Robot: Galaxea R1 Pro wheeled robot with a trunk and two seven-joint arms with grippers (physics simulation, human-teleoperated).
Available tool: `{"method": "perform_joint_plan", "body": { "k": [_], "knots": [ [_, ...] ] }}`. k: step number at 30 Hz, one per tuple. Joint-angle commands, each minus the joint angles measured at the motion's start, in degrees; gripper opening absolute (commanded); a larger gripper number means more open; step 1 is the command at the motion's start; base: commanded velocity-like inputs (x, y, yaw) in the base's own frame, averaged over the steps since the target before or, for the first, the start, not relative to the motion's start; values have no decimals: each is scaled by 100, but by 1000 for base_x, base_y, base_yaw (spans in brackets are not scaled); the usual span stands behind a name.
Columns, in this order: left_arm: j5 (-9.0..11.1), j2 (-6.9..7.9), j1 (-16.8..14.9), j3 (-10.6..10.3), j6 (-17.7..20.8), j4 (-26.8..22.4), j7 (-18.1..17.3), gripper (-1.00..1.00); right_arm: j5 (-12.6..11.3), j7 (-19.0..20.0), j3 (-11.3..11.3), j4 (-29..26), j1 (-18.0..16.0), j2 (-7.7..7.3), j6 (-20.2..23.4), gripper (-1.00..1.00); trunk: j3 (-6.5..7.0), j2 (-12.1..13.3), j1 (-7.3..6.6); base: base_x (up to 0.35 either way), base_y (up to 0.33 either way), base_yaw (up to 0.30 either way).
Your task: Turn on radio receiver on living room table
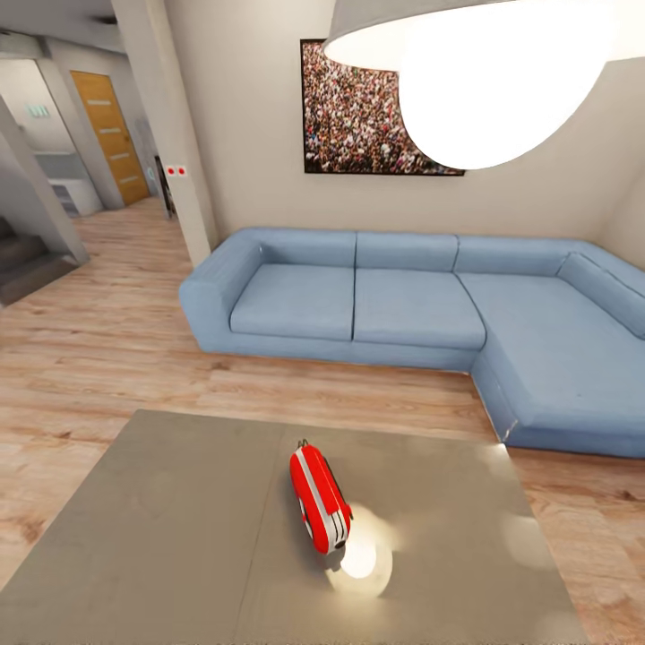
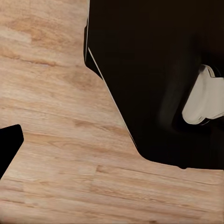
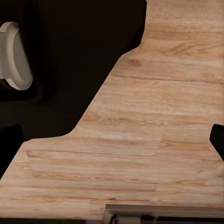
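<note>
On the table [image 1: 179, 537], roughly mid-top and just right of the seam, I see the radio receiver [image 1: 319, 498]. It sits edge-on to my head camera: long axis runs from the table's far edge toward the near edge, slanting slightly to the right as it comes nearer. The near end shows white trim; the far end carries a bit of the thin wire handle. I can't tell which way its dial face points from this angle. A bright lamp reflection lies on the glossy top touching the radio's near end.

Beyond the table's far edge: wood plank floor [image 1: 98, 349], then the blue L-shaped sofa [image 1: 412, 305] against the wall, framed crowd picture [image 1: 358, 112] above it, white pendant lamp [image 1: 502, 81] hanging at upper right. A doorway with an orange door [image 1: 112, 134] is at far left.

Both wrist cameras look down at plank floor beside the robot's dark base [image 2: 158, 74]. In each, only dark slivers at the frame edges could be fingertips, so whether either gripper is released or clenched I cannot tell.
</note>
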Motion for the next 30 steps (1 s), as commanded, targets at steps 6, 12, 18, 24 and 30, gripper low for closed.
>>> {"method": "perform_joint_plan", "body": {
  "k": [6, 12, 18, 24, 30],
  "knots": [
    [0, 0, 0, -1, 0, 0, 0, 100, 0, 0, 0, 0, 0, 1, 0, 100, -55, 0, 0, 0, 0, 0],
    [0, 0, 0, 3, 0, 0, 0, 100, 0, 0, 0, -1, 0, -1, 0, 100, -110, 0, 0, 0, 0, 0],
    [0, 0, 0, 1, -1, 0, 0, 100, 0, 0, 0, 0, 0, 0, 0, 100, -165, 0, 0, 0, 0, 0],
    [-6, 0, 0, 1, -6, 0, 0, 100, 0, 0, 0, -1, 0, -2, 0, 100, -220, 0, 0, 0, 0, 0],
    [-8, 0, 0, 6, -8, 0, 0, 100, 0, 0, 0, -1, 0, -2, 0, 100, -274, 0, 0, 0, 0, 0]
  ]
}}
